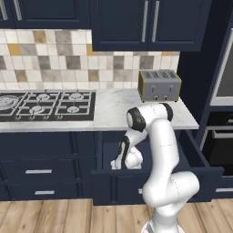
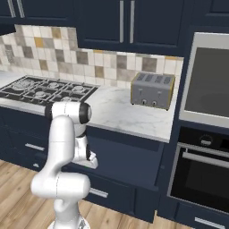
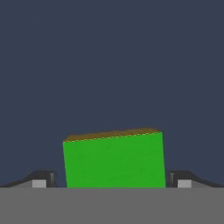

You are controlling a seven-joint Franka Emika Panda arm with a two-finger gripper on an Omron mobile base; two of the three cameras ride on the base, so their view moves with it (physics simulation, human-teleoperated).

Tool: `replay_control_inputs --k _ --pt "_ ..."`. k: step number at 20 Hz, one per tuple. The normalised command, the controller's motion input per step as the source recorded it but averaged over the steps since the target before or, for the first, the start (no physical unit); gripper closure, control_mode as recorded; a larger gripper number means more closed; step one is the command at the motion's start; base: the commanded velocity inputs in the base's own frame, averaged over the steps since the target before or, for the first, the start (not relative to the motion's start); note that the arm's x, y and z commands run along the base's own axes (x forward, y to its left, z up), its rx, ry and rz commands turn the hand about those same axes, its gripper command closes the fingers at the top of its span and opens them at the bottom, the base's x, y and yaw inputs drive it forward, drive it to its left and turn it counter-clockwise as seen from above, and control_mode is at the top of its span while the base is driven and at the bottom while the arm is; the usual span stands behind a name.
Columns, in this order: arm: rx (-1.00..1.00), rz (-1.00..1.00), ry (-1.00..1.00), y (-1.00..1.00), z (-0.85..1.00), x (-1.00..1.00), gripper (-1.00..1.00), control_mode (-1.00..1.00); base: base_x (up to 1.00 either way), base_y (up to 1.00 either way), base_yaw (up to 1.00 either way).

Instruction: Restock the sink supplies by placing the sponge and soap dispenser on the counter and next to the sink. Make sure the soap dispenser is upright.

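The sponge (image 3: 114, 159), bright green with a yellow-orange layer along its far edge, lies on the dark navy floor of an open drawer. My gripper (image 3: 111, 179) is open, reaching down into that drawer, with one dark fingertip (image 3: 43, 178) just outside each end of the sponge. In the left base view my hand (image 1: 125, 160) dips behind the drawer front, and my wrist (image 2: 86, 156) does the same in the right base view. The white marble counter (image 1: 113, 109) runs above it. The soap dispenser and the sink are out of view.
The open drawer (image 1: 200, 164) juts out from the navy cabinets below the counter. A grey toaster (image 1: 159, 85) stands at the counter's right end and a black gas stovetop (image 1: 45, 104) at its left. A built-in oven (image 2: 203, 174) is to the right.
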Motion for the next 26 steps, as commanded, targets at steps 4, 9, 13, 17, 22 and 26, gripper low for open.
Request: replay_control_inputs --k 4,9,13,17,22,26 --pt "0.03 0.0 0.0 -0.16 -0.22 0.0 -1.0 -1.0 0.0 0.0 0.0" --pt "0.0 0.0 0.0 -0.04 -0.33 0.0 1.0 -1.0 0.0 0.0 0.0" --pt "0.0 0.0 0.0 0.0 -0.35 0.0 1.0 -1.0 0.0 0.0 0.0" --pt "0.0 0.0 0.02 0.0 -0.22 0.0 1.0 -1.0 0.0 0.0 0.0" --pt "0.0 0.0 0.02 0.01 0.0 0.0 1.0 -1.0 0.0 0.0 0.0" --pt "0.0 0.0 0.01 0.0 0.0 0.0 1.0 -1.0 0.0 0.0 0.0"
